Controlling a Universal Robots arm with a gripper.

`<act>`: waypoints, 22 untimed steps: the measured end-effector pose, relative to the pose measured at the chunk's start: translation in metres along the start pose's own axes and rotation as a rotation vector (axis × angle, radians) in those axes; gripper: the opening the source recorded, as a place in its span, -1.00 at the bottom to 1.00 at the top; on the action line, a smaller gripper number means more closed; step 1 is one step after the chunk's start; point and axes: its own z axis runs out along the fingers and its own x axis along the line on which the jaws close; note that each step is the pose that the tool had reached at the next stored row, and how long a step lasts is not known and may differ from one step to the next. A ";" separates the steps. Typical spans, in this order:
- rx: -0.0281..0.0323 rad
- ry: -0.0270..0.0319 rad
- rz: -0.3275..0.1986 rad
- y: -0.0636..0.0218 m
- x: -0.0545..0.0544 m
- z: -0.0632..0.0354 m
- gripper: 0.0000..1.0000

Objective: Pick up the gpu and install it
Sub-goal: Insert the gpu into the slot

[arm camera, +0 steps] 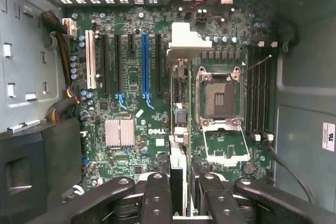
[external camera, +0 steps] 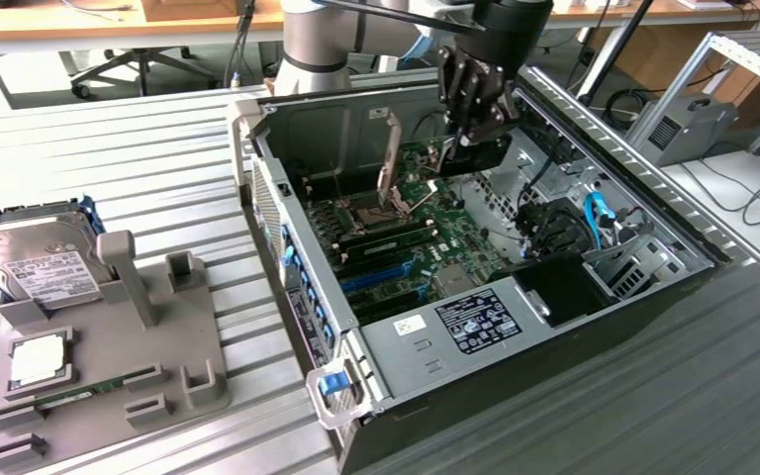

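Green circuit board fills the floor of the open computer case (external camera: 486, 327), which lies on its side on the slatted metal bench (external camera: 116, 148). The gripper (external camera: 475, 127) hangs inside the case over the motherboard (external camera: 420, 237), near the rear wall, and its black fingers (arm camera: 157, 198) are clamped on the gpu (external camera: 473, 156). In the wrist view the card is seen edge-on between the fingers, a thin upright strip with its silver bracket end (arm camera: 186, 39) toward the case's vented back. It hangs above the board between the row of expansion slots and the empty processor socket (arm camera: 220, 98), beside the blue slot (arm camera: 145, 66); whether it touches the board cannot be told.

On the exterior view's left, a grey holder tray (external camera: 103, 366) sits on the bench, well apart from the case. It carries a silver hard drive (external camera: 37, 267) with a white label, a processor chip (external camera: 40, 358) and a narrow green memory stick (external camera: 70, 398).
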 end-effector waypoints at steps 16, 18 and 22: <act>-0.0003 -0.0003 -0.014 0.0006 0.067 0.0074 -0.48; -0.0003 -0.0003 -0.014 0.0006 0.068 0.0076 -0.48; -0.0003 -0.0003 -0.014 0.0007 0.071 0.0079 -0.48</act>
